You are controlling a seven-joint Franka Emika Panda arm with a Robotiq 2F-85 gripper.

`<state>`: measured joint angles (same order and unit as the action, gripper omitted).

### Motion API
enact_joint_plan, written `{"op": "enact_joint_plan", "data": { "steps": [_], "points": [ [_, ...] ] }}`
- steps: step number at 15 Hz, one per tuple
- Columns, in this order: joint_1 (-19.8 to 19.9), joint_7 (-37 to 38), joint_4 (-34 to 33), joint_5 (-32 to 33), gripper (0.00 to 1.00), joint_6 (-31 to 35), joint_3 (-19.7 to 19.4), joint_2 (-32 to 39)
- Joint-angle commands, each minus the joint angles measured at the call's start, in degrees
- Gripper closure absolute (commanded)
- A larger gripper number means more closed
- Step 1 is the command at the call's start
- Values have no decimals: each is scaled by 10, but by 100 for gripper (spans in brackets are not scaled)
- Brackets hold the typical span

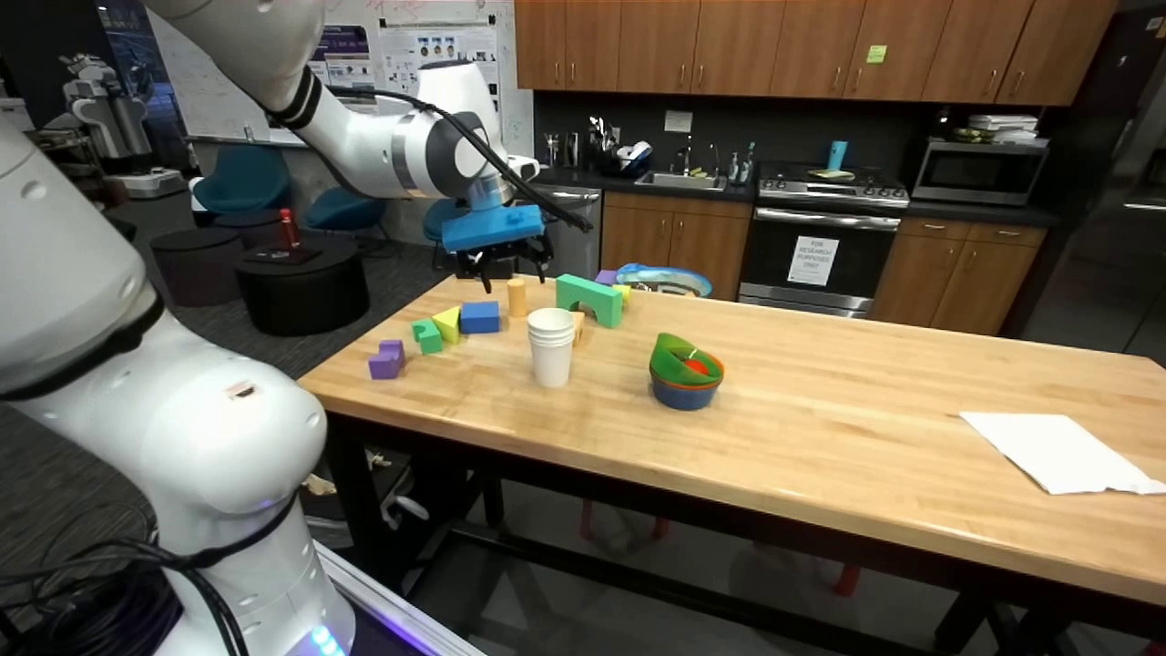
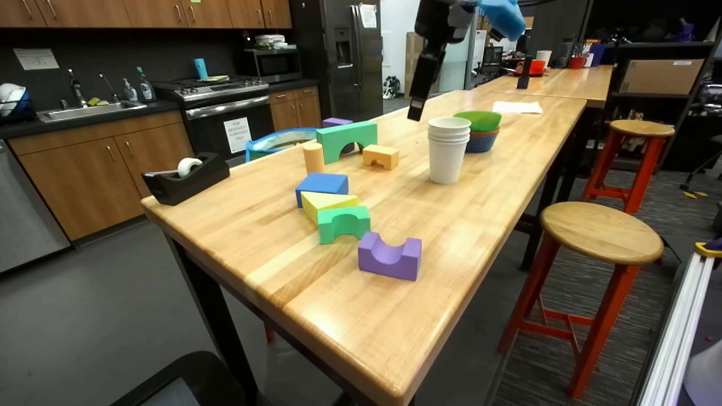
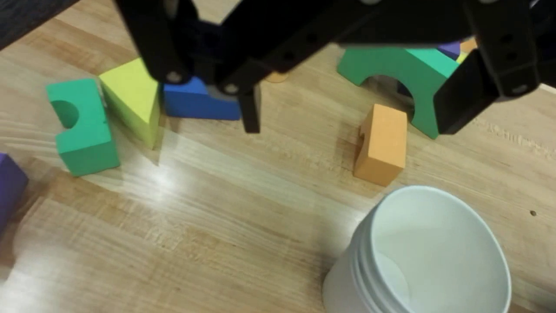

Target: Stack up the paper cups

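- Nearest the camera in an exterior view, the white robot arm [image 1: 219, 428] bulges large, its upper links reaching out over one end of the wooden table [image 1: 847, 419].
- At its tip, beneath a blue cover [image 1: 492, 228], the gripper [image 3: 349, 129] hangs above the blocks, its jaws spread wide and released.
- Paper cups [image 1: 551, 355] stand upright on the table, nested in one stack, several rims showing one below another; they are lower than the fingers and apart from them. The wrist view looks down into the uppermost.
- Near the stack sits an orange arch block [image 2: 381, 152], and close to that a larger green arch block [image 2: 347, 133].
- Partly hidden behind the green arch is a purple block [image 2: 337, 122].
- An orange cylinder [image 2: 313, 158] stands upright near the blue block [image 2: 322, 185].
- Beside the blue block come a yellow triangular block [image 2: 327, 201] and a green notched block [image 2: 344, 215]; a purple notched block [image 2: 389, 264] lies a little apart.
- A green bowl [image 1: 672, 358] rests tilted above a blue bowl [image 1: 685, 397].
- A white sheet [image 1: 1061, 451] lies flat, well apart from the cups.
- At a corner sits a black tape dispenser [image 2: 194, 181].
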<state>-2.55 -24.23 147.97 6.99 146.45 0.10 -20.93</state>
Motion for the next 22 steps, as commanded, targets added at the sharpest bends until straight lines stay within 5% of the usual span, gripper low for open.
{"op": "enact_joint_plan", "data": {
  "steps": [1, 6, 12, 22],
  "points": [
    [-8, 41, 73, 49, 0, 43, 26, -75],
    [-10, 93, 152, 85, 0, 124, 55, -138],
    [8, 144, 115, 77, 0, 216, 66, -108],
    [-6, 148, 115, 12, 0, 287, -16, -102]
  ]
}}
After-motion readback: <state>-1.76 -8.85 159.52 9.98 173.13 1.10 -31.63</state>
